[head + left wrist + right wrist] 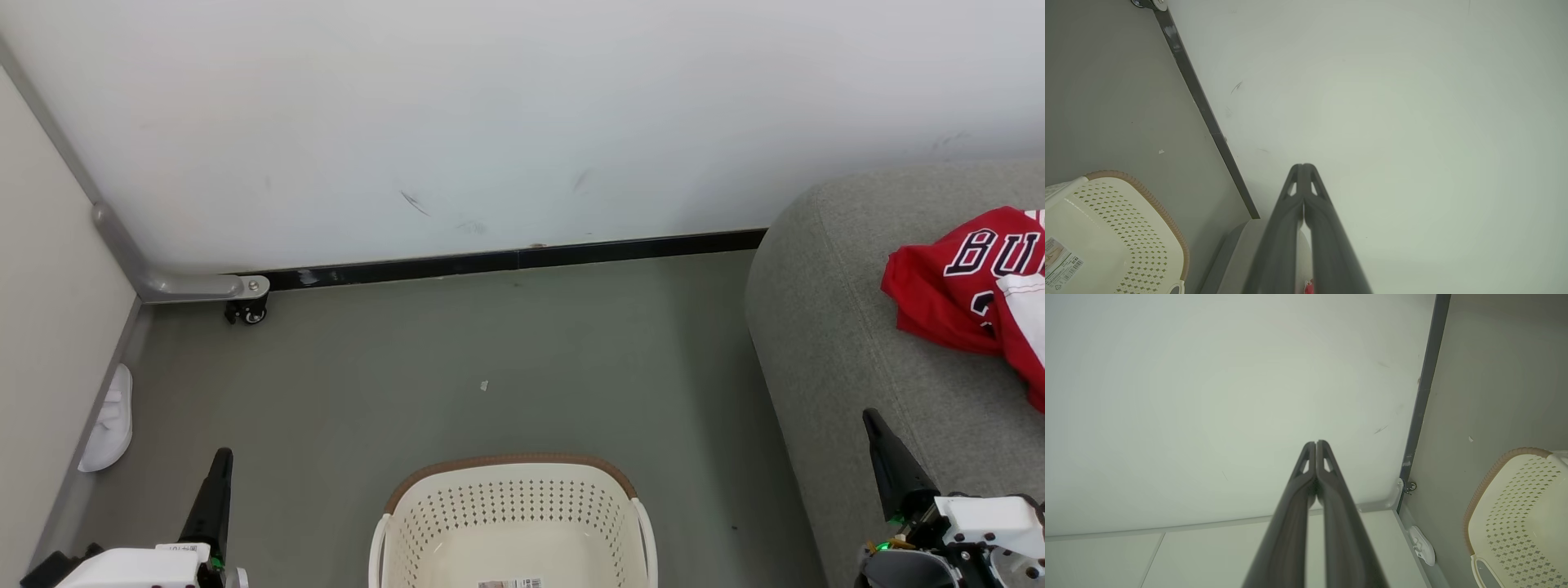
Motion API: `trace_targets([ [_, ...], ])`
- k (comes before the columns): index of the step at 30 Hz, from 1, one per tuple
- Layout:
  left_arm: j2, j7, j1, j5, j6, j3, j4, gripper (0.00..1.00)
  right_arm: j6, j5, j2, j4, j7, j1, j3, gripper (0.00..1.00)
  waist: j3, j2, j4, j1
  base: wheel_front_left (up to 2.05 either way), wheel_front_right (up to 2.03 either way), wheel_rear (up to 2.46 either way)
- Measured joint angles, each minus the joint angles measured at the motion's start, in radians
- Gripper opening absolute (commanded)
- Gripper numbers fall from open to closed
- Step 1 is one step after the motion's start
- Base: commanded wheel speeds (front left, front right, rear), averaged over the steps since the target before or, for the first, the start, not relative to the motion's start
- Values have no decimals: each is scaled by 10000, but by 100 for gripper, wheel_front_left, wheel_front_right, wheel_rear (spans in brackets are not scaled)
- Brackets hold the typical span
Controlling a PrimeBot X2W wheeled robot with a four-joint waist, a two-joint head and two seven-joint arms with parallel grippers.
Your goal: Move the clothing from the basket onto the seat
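The clothing [976,298], a red jersey with a red-and-white piece against it, lies bunched on the grey seat [849,351] at the right edge. The cream basket [514,514] with a brown rim stands on the floor at bottom centre, with just a label on its bottom; its rim also shows in the left wrist view [1122,228] and the right wrist view [1515,506]. My left gripper [222,454] is shut at lower left, its fingertips pressed together [1303,166]. My right gripper [870,415] is shut over the seat's front edge, holding nothing [1316,443].
A white wall with a black skirting [506,261] closes the far side. A partition on a caster [247,310] stands at the left, with a white slipper [110,420] on the floor against it. Grey floor lies between basket and wall.
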Motion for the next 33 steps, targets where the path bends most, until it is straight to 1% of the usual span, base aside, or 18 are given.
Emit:
trace_targets([
  [33,0,-2,0,-46,0,-2,-2,0,0,0,10,21,15,-4,-40,0,2,0,0,-2,0,0,0],
])
